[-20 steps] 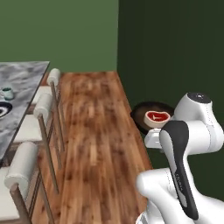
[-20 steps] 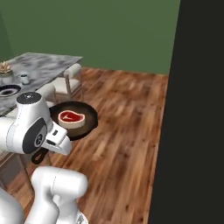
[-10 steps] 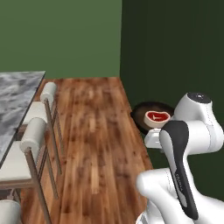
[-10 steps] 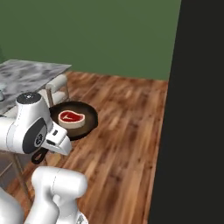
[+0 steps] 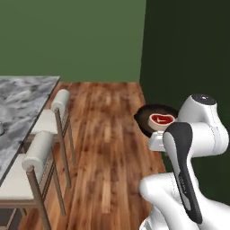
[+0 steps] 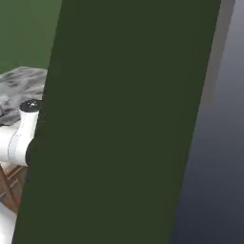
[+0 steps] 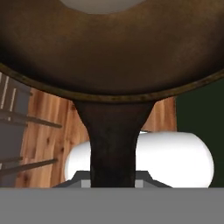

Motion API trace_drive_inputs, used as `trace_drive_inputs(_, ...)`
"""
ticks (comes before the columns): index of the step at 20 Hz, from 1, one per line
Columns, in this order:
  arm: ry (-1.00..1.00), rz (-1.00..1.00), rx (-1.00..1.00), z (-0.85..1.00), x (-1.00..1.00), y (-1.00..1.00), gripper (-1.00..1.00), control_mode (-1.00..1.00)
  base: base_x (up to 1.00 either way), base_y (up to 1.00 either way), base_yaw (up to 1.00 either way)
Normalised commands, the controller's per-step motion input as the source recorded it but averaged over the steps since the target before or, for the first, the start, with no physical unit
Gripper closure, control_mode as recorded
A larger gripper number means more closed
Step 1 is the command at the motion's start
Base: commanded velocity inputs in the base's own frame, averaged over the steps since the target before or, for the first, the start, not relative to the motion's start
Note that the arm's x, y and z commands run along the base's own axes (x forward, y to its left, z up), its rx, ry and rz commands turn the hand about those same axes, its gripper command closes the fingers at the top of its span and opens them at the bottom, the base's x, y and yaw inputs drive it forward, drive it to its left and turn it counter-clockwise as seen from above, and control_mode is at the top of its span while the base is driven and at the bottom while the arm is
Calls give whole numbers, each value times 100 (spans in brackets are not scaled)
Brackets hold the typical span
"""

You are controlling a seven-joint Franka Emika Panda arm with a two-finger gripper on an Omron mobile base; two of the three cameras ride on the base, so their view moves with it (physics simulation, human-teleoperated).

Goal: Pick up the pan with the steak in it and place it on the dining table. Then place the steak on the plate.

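Note:
The dark round pan (image 5: 154, 116) hangs in the air over the wooden floor, just ahead of my white arm, with the red steak (image 5: 161, 119) lying flat in it. Its stubby handle (image 7: 113, 144) runs down the hand view into my gripper (image 7: 113, 183), which is shut on it; the pan's brown inside (image 7: 109, 48) spreads across the top there. The dining table (image 5: 22, 96), a grey-and-white marbled slab, lies to the left, well apart from the pan. The plate is out of view.
Two cream-padded stools (image 5: 50, 120) stand along the table's near side. A dark green wall (image 5: 188, 54) rises close on the right, and the same dark wall (image 6: 124, 124) blocks most of the right base view. Wooden floor (image 5: 105, 134) lies between table and wall.
The whole picture has shifted, so the base has moved: the table slid right and the dark wall now covers the right base view. The pan stays held in front of the arm.

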Motion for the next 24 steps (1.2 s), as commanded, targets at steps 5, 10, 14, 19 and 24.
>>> trace_drive_inputs(5, 0, 0, 0, 0, 0, 0, 100, 100, -4, 0, 50)
trace_drive_inputs(10, 0, 0, 0, 0, 0, 0, 100, 100, -3, 0, 50)
trace_drive_inputs(14, 0, 0, 0, 0, 0, 0, 100, 100, -3, 0, 50)
trace_drive_inputs(19, 0, 0, 0, 0, 0, 0, 100, 100, -2, 0, 50)
trace_drive_inputs(24, 0, 0, 0, 0, 0, 0, 100, 100, -1, 0, 50)
